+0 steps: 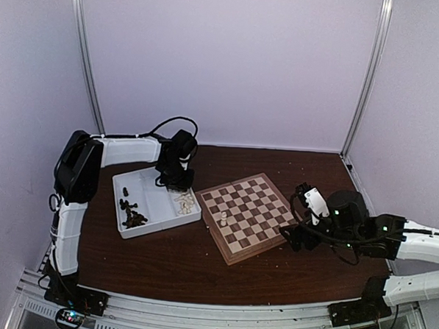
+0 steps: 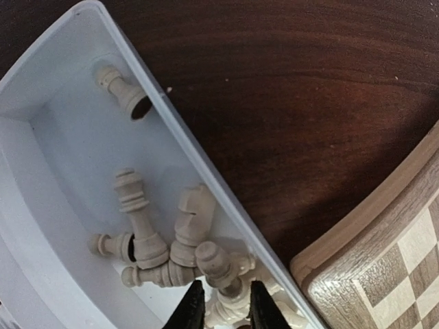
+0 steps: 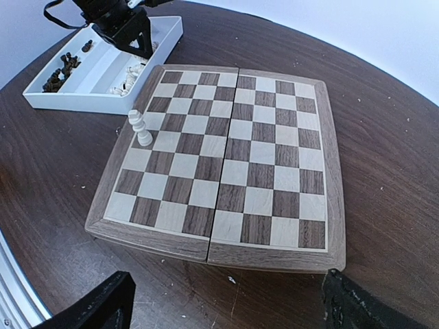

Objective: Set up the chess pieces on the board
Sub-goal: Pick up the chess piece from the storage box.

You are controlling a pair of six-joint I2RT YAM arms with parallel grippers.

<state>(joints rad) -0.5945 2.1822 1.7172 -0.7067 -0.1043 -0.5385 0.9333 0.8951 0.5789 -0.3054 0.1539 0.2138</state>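
Straddling cream turned chess piece (image 2: 218, 269) in tray (image 2: 62, 226) | left gripper (image 2: 225, 301), clamp unclear | right gripper (image 3: 230, 308) spread wide

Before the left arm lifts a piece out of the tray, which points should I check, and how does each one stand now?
1. A cream piece between the left gripper fingers: ok.
2. Firm grip on it: cannot tell.
3. Neighbouring pieces clear of the fingers: not ok, they crowd against it in the tray.
4. Free squares on the board: ok, only one standing piece is there.
5. Right gripper out of the way: ok, open, empty, off the board's edge.
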